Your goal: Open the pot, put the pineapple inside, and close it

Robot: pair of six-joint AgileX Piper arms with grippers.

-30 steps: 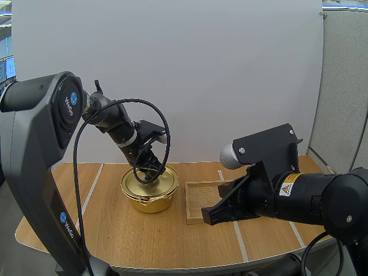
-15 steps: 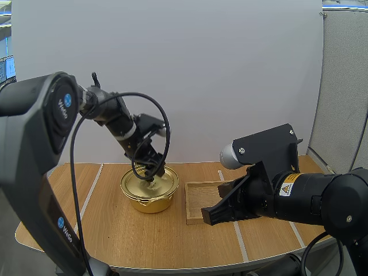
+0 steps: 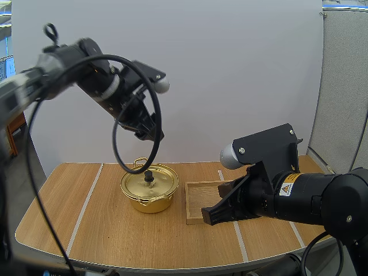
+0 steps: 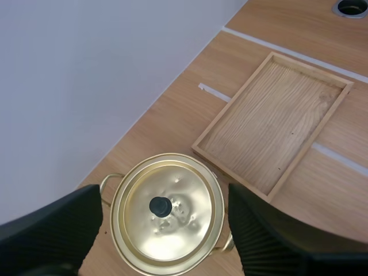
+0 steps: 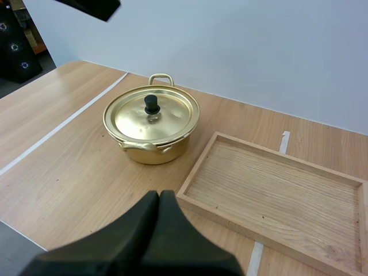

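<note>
In the high view, the round golden metal pot (image 3: 150,198) is sitting on the light wooden table (image 3: 86,207), with its golden lid (image 3: 158,183) lying closed on it and the small black knob (image 3: 149,174) standing upright at the lid's middle. The shallow rectangular wooden tray (image 3: 201,192) is lying just beside the pot, toward the right arm. The left gripper (image 3: 152,137) is hanging in the air well above the pot, touching nothing. The right gripper (image 3: 210,216) is hovering high above the table in front of the tray.

In the left wrist view, the left gripper (image 4: 164,195) is looking down at a slant on the pot (image 4: 117,221). Its two black fingers (image 4: 276,241) are standing wide apart with nothing between them, framing the lid (image 4: 184,221) and its knob (image 4: 160,206) far below. The tray (image 4: 276,123) is lying beside the pot on the table (image 4: 339,172).

In the right wrist view, the right gripper (image 5: 159,198) is pointing toward the pot (image 5: 155,154), its fingers lying pressed together as one dark wedge and gripping nothing. The lid (image 5: 164,118) is sitting flat on the pot with the knob (image 5: 152,104) upright, and the tray (image 5: 276,195) is lying close by on the table (image 5: 69,167).
</note>
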